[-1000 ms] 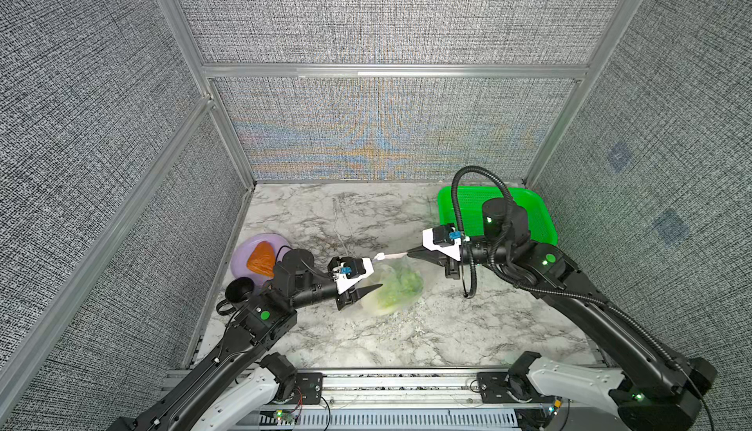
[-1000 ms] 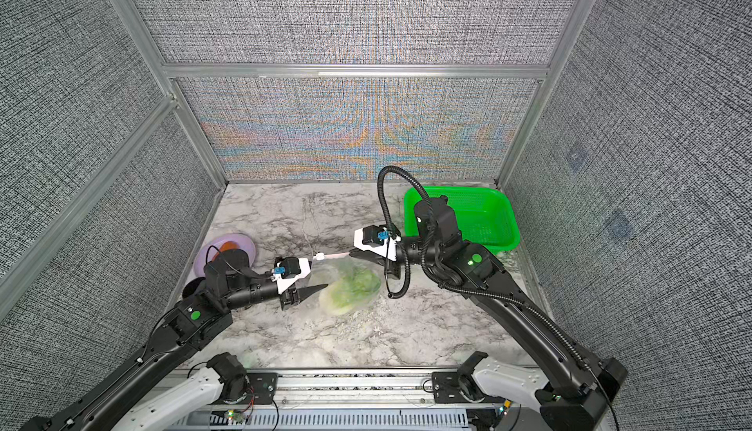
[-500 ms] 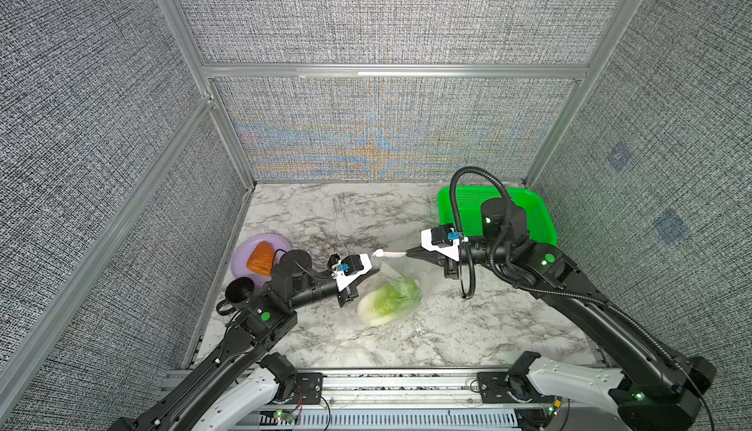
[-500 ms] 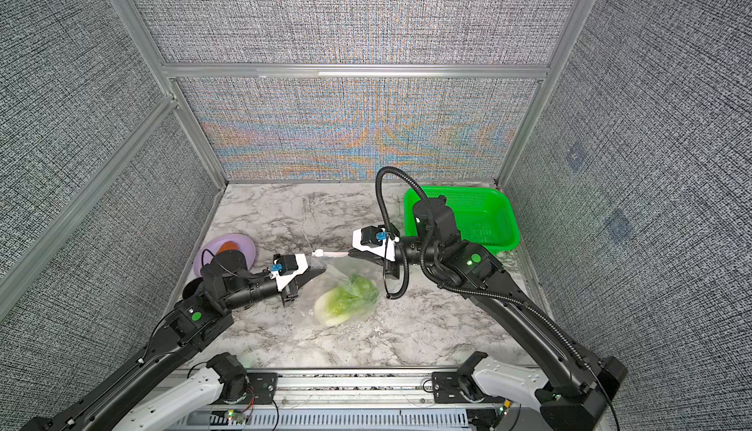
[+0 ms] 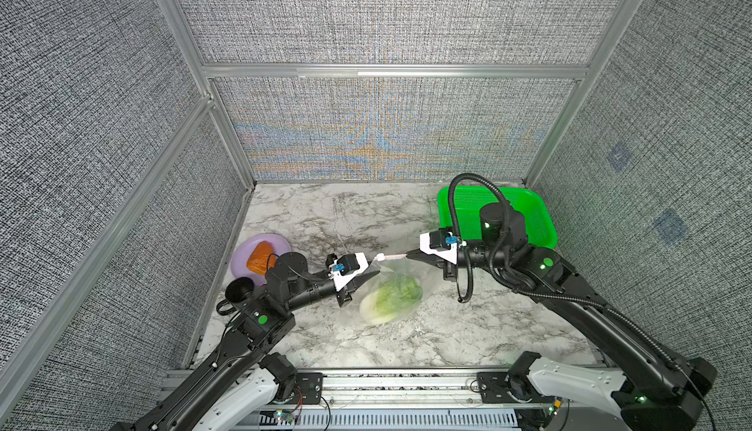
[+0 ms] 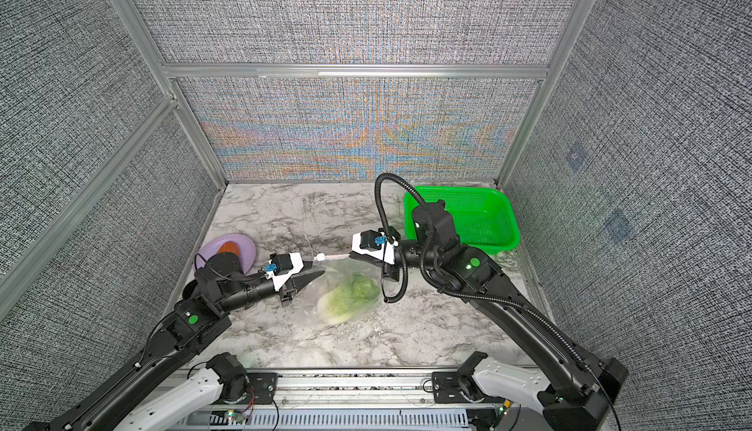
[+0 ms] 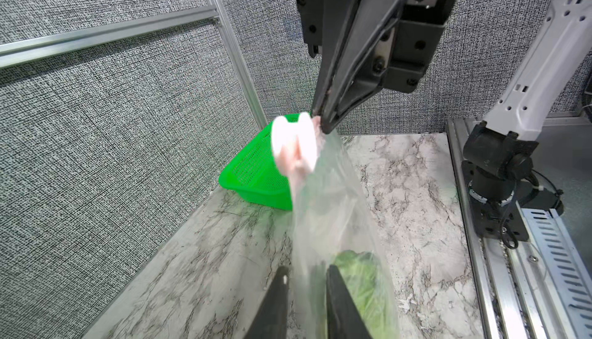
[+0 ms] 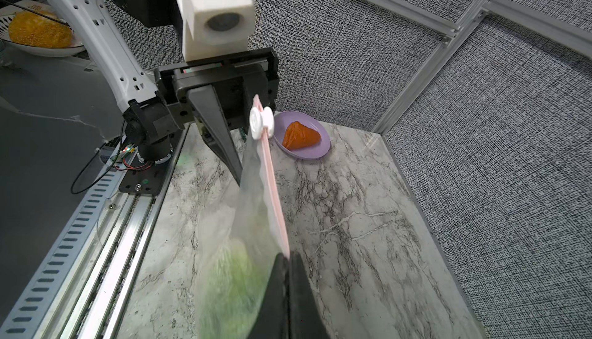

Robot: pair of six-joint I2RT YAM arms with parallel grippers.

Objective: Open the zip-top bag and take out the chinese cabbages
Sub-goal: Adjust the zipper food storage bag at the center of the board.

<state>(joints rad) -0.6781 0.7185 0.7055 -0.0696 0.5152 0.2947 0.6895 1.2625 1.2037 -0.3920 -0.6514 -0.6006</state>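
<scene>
**Top view:** zip-top bag [image 5: 407,276] held up over marble table [image 5: 325,213] by pink zip strip [image 5: 392,255], which is clamped in right gripper [image 5: 409,254]. Chinese cabbage [image 5: 390,300] sagged inside at low end. Risk: strip pulled from pinch by cabbage weight. Both arms stretched inward well above table, tips converged.

**Left wrist view:** left gripper [image 7: 306,271] fingers narrowly parted, bag film between, unpinched. Risk: film missed or bunched on closing.

**Right wrist view:** slider [image 8: 261,123] seated at strip's far end; whether mouth is open not determinable.
</scene>
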